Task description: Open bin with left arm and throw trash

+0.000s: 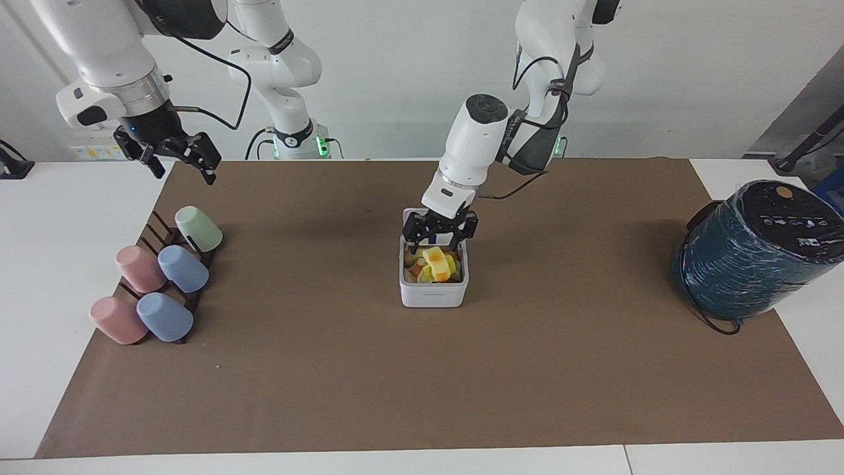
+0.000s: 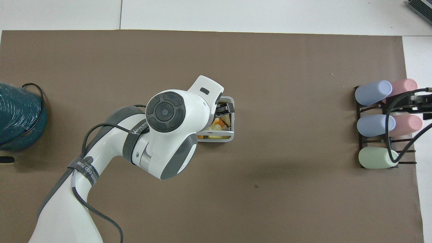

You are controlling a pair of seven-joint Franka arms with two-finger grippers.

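Half the bin (image 2: 231, 118) hidden under left claw (image 1: 440, 239), trash (image 1: 435, 264) jumbled

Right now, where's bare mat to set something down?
Open mat lies between the bin and the cup rack, and between the bin and the teal cylinder. Crowded: the left gripper over the bin; the right gripper above the rack.

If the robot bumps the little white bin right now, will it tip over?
Probably not. The bin looks squat and flat-bottomed on the brown mat, so it would likely slide. It is small and probably light, though, and the left hand hangs just above its trash.
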